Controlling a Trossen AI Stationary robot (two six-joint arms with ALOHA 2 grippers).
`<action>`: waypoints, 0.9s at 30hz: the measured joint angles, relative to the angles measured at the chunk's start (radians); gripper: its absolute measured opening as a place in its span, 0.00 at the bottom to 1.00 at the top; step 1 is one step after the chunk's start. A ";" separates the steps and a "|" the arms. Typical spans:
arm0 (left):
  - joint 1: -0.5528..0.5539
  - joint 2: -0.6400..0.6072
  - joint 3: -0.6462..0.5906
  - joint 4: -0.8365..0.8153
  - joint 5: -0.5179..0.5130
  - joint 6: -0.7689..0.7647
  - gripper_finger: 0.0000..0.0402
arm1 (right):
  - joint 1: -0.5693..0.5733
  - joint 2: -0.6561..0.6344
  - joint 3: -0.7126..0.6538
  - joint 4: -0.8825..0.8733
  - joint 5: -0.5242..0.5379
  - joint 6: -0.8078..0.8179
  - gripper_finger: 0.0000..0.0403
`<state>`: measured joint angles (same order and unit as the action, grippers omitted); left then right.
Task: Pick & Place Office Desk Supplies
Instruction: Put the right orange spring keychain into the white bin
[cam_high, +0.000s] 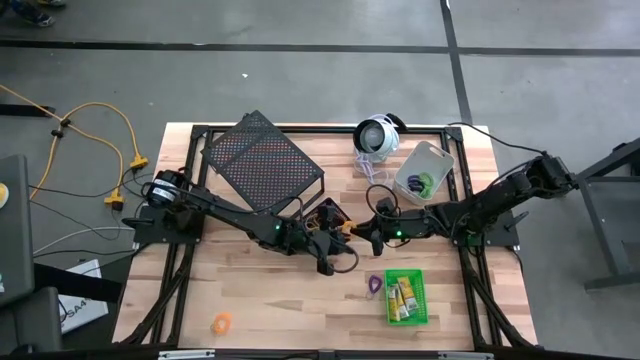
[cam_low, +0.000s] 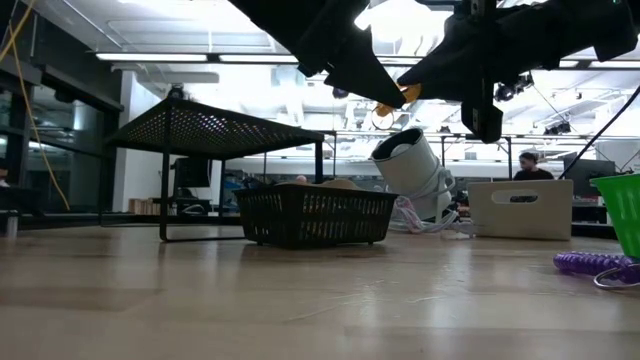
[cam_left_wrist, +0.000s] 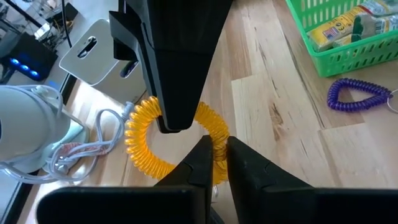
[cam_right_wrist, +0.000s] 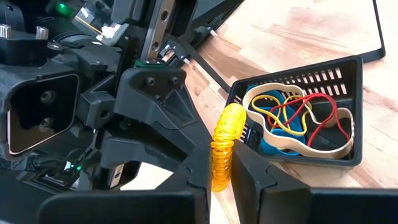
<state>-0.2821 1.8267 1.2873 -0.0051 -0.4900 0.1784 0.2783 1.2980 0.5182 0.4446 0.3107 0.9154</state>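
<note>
No writing could be read on the table. The yellow packets (cam_left_wrist: 348, 28) in the green basket (cam_left_wrist: 348, 59) carried printing and a round mark, but the letters were too small and blurred to make out.

Wooden table (cam_high: 260, 300) with bins, coils, rack (cam_high: 262, 160)

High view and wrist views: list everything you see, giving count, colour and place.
Rack: one, black mesh, back left of table.
Round device: one, white and black, back middle.
Grey bin: one, back right, holding loops.
Black bin: one, centre, holding rubber bands.
Green bin: one, front right, holding yellow packets.
Purple coil: one, beside green bin.
Orange coil: one, front left.
Yellow coil: one, lifted at centre.
Left gripper, right gripper: both shut on yellow coil.
</note>
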 joint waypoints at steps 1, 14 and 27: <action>0.000 0.000 0.000 0.001 0.000 0.007 0.09 | 0.000 0.000 0.000 0.000 0.000 0.000 0.07; -0.013 0.000 0.000 0.007 0.003 0.010 0.26 | 0.000 0.000 0.000 -0.008 -0.002 0.011 0.07; -0.043 0.000 0.000 0.025 0.003 0.035 0.27 | 0.001 0.000 0.000 -0.142 -0.002 0.103 0.06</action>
<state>-0.3255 1.8267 1.2873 0.0200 -0.4870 0.2138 0.2790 1.2980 0.5182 0.3027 0.3088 1.0180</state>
